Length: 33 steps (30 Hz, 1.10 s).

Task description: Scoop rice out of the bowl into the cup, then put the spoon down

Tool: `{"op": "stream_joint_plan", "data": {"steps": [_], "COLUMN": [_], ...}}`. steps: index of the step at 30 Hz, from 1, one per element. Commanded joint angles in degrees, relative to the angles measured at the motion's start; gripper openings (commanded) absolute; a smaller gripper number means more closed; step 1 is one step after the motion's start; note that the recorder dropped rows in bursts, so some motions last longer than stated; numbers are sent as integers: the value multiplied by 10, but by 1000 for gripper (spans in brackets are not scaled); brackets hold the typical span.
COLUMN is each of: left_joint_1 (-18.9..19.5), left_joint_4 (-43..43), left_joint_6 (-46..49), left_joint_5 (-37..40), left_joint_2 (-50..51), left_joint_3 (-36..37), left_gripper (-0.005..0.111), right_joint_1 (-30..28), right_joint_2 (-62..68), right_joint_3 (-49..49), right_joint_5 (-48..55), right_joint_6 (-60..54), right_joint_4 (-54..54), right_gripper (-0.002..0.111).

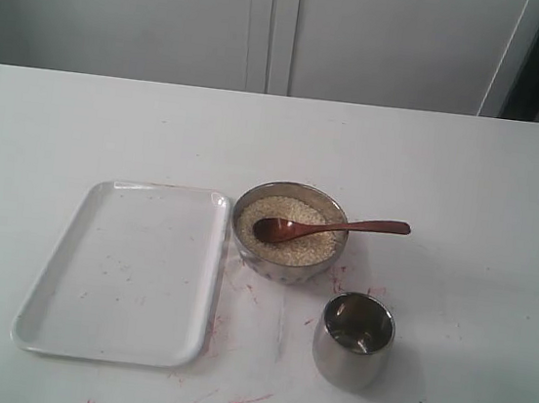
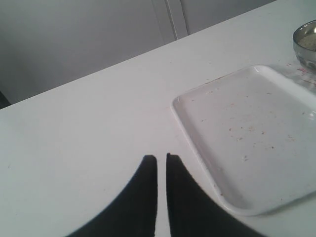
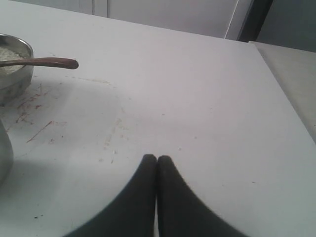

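Table (image 1: 485, 208): white top with pale cabinet doors (image 1: 271, 25) behind it. There are red scratchy marks on the surface around the bowl and cup.
Bowl (image 1: 286, 270): shiny metal, set near the middle of the table just beside the tray's right edge. I cannot tell whether the two touch.
Rice (image 1: 283, 208): off-white grains filling the bowl close to the rim.
Spoon (image 1: 330, 229): dark reddish wood. Its oval end lies on the rice and its handle rests across the bowl's rim, sticking out to the right over the table. The right wrist view shows the handle (image 3: 44, 61) reaching past the bowl (image 3: 15, 81).
Cup (image 1: 352, 344): polished steel, upright, standing near the bowl on the near right side and apart from it. I cannot make out what is inside.
Tray (image 1: 123, 272): white, rectangular, with rounded corners, lying flat to the left of the bowl. A few small specks sit on it.
Left gripper (image 2: 161, 157): its dark fingers are drawn close with only a thin slit between them. It grips nothing and hangs over bare table just beside the tray's corner (image 2: 247, 133).
Right gripper (image 3: 157, 157): its fingertips are pressed together and hold nothing. It hangs over open table, well apart from the spoon and bowl.
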Motion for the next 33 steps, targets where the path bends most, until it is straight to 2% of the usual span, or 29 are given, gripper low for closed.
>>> {"op": "stream_joint_plan", "data": {"steps": [1, 9, 16, 21, 33], "left_joint_1": [-2, -2, -2, -2, -2], "left_joint_4": [-3, -3, -3, -3, -3], "left_joint_6": [1, 1, 1, 1, 1], "left_joint_5": [-4, -4, -4, -4, -4], "left_joint_2": [-1, -1, -1, -1, -1], "left_joint_3": [-2, -2, -2, -2, -2], "left_gripper": [14, 14, 14, 14, 14], "right_joint_1": [-3, -3, -3, -3, -3], "right_joint_2": [-2, -2, -2, -2, -2], "right_joint_3": [3, 3, 3, 3, 3], "right_joint_5": [-41, -146, -302, -370, -530], "right_joint_6": [-1, -1, 25, 124, 443], "right_joint_4": [1, 1, 2, 2, 2], "right_gripper": [0, 0, 0, 0, 0]}}
